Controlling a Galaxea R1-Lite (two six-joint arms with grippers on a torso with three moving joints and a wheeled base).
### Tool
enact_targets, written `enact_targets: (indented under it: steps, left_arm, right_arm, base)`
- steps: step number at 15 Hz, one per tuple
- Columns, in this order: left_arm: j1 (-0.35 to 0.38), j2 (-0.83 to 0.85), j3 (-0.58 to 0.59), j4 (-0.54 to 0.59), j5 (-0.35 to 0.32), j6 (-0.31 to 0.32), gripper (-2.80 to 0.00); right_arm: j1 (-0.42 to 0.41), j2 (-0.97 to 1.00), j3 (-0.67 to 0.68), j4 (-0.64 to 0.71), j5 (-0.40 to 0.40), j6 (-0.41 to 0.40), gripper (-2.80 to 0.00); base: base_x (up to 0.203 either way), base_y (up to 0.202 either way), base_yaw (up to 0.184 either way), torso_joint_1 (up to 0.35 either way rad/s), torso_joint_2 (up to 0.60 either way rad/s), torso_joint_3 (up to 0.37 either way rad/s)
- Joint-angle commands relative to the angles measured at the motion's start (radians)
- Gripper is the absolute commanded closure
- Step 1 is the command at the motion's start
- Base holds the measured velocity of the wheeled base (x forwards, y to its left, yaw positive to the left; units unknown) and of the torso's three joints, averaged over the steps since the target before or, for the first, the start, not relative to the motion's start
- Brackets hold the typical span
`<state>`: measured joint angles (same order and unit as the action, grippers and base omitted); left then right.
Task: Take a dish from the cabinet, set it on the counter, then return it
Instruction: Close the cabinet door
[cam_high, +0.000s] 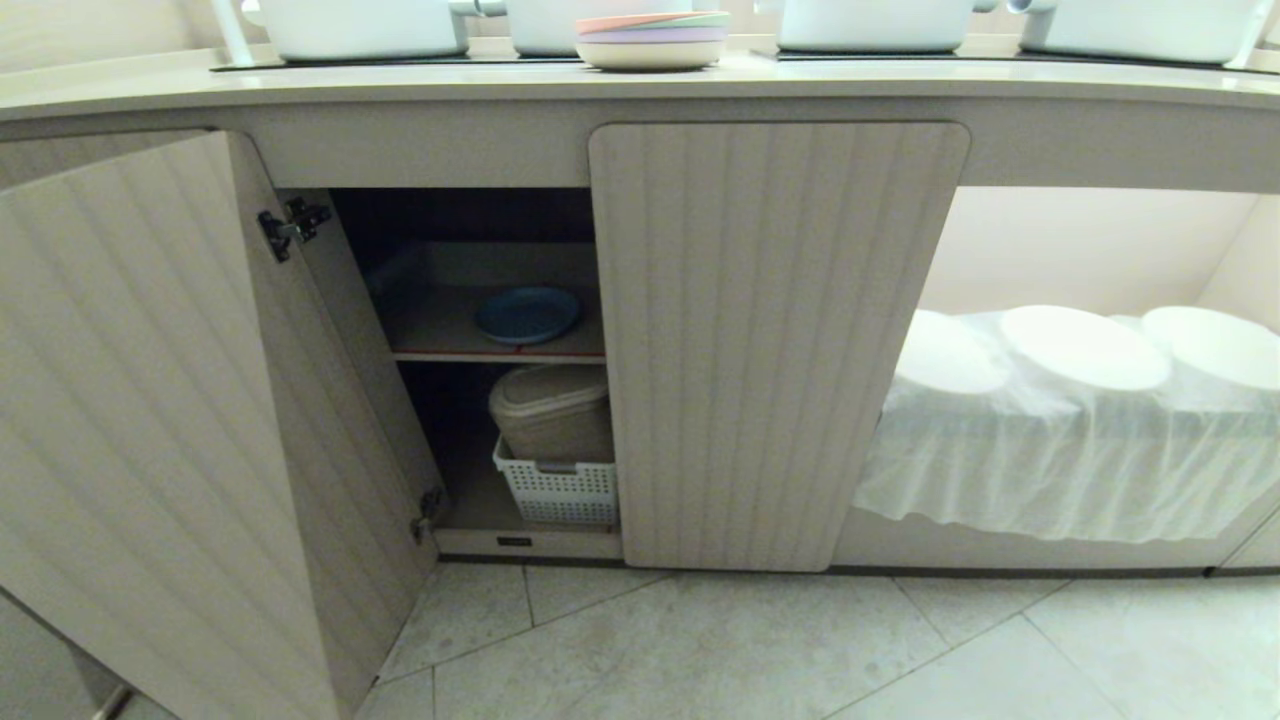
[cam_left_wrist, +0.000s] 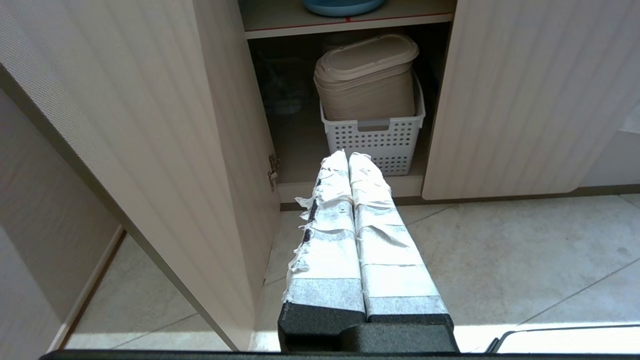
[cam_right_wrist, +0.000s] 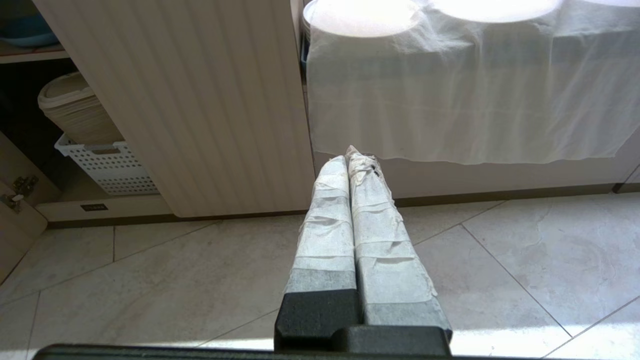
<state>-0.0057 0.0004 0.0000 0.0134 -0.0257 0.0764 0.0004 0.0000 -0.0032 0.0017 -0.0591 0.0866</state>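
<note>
**One blue dish waits on the cabinet shelf, both arms idle**

The dish (cam_high: 527, 314) lies flat on the inner shelf (cam_high: 470, 352) of the cabinet (cam_high: 778, 340), behind the open left door (cam_high: 150, 420); the right door is shut. Both grippers hang low in front of the cabinet over the floor tiles: the left gripper (cam_left_wrist: 348, 156) faces the open compartment, the right gripper (cam_right_wrist: 353, 156) faces the cloth-covered bay just right of the shut door. Each has its jaws pressed together, holding nothing.

The dish looks rigid, light and smooth, likely slippery on its matte face and liable to chip if knocked against the shelf edge. Its low rim at the near side seems the best place to pinch.

Count: one blue dish; one stack of pastel plates (cam_high: 652, 38) on the bench (cam_high: 400, 88); one white basket (cam_high: 557, 490) below the shelf, holding one beige lidded container (cam_high: 552, 410); three white round shapes under a cloth (cam_high: 1060, 450) to the right.
</note>
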Motion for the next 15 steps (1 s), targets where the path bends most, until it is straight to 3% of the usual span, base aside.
enact_targets:
  steps: [1, 9, 15]
  left_arm:
    - [0.000, 0.000, 0.000, 0.000, 0.000, 0.008, 0.00]
    - [0.001, 0.000, 0.000, 0.000, 0.000, 0.003, 0.00]
    - [0.000, 0.000, 0.000, -0.001, 0.000, -0.001, 0.00]
  right_arm:
    - [0.001, 0.000, 0.000, 0.000, -0.001, 0.000, 0.00]
    - [0.001, 0.000, 0.000, 0.000, -0.001, 0.001, 0.00]
    - [0.001, 0.000, 0.000, 0.000, -0.001, 0.001, 0.00]
  base:
    - [0.000, 0.000, 0.000, 0.000, 0.00, 0.000]
    - [0.000, 0.000, 0.000, 0.000, 0.00, 0.000]
    - [0.000, 0.175, 0.001, 0.001, 0.00, 0.003]
